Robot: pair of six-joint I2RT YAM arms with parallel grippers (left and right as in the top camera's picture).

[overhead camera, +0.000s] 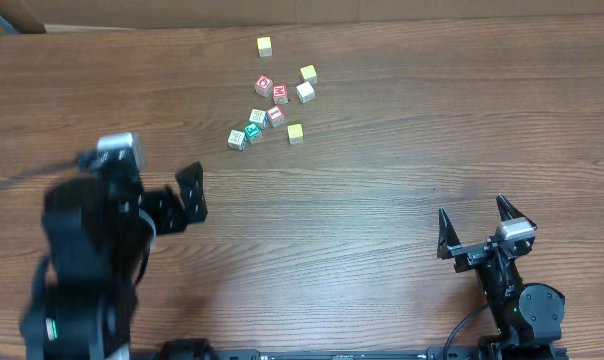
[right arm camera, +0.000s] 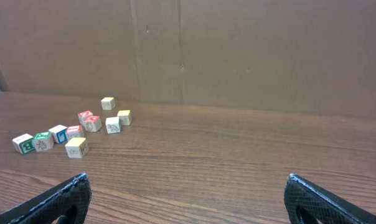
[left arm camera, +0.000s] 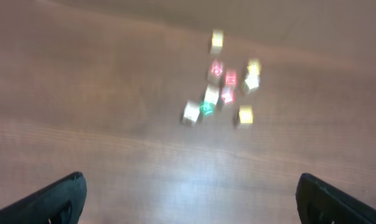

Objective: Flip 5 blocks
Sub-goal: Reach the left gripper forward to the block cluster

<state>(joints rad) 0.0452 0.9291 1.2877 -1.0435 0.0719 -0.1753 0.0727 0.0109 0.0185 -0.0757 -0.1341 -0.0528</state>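
Several small wooden blocks lie clustered at the table's far centre. Among them are a green-faced one (overhead camera: pixel 252 131), a plain yellow one (overhead camera: pixel 296 133), a cream one (overhead camera: pixel 305 92), a red-framed one (overhead camera: pixel 275 114) and a whitish one (overhead camera: pixel 258 118). The right wrist view shows the green (right arm camera: pixel 43 142) and yellow (right arm camera: pixel 76 147) blocks far off to the left. My left gripper (overhead camera: pixel 194 192) is open and empty, short of the cluster to its lower left; its wrist view is blurred, with the green block (left arm camera: pixel 206 108) ahead. My right gripper (overhead camera: pixel 471 206) stands open and empty at the near right.
Red-lettered cubes (overhead camera: pixel 264 85) (overhead camera: pixel 281 94) sit in the same cluster, and a lone pale-yellow cube (overhead camera: pixel 265 45) lies farther back. A brown cardboard wall (right arm camera: pixel 238 50) stands behind the wooden table (overhead camera: pixel 402 130).
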